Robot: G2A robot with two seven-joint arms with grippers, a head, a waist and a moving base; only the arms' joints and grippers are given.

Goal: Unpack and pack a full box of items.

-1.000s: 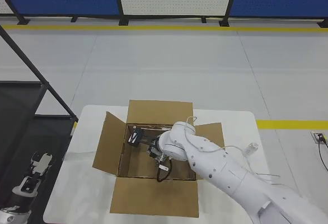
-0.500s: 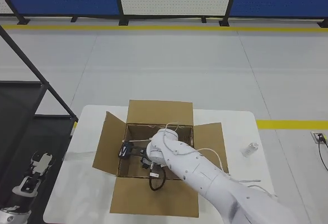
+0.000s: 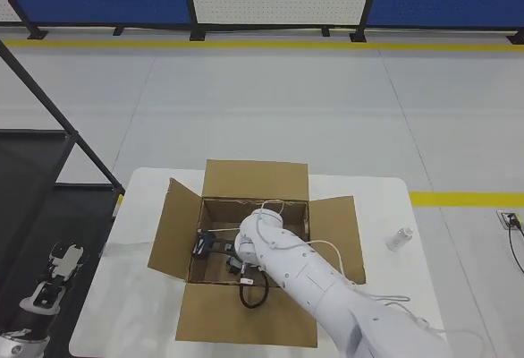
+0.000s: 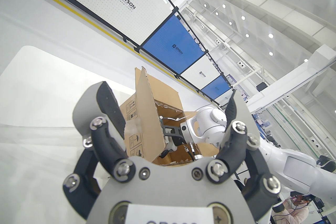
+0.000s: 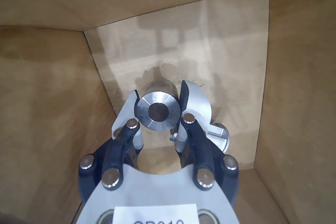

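Cardboard box (image 3: 255, 179), top view: open on white table (image 3: 146, 295), four flaps splayed outward. Inside box, toward its left wall: right gripper (image 3: 207, 243). On table to the right of box, apart from it: clear plastic bottle (image 3: 399, 237). Well left of box, off the table: left gripper (image 3: 61, 261).

Left wrist view: left gripper (image 4: 168, 93) spread wide, nothing between fingers; box (image 4: 147, 114) beyond it.

Right wrist view: right gripper (image 5: 158, 89) clamped on steel cylinder (image 5: 158, 110), bored end face toward camera, inside box (image 5: 52, 104), close to its floor panel.
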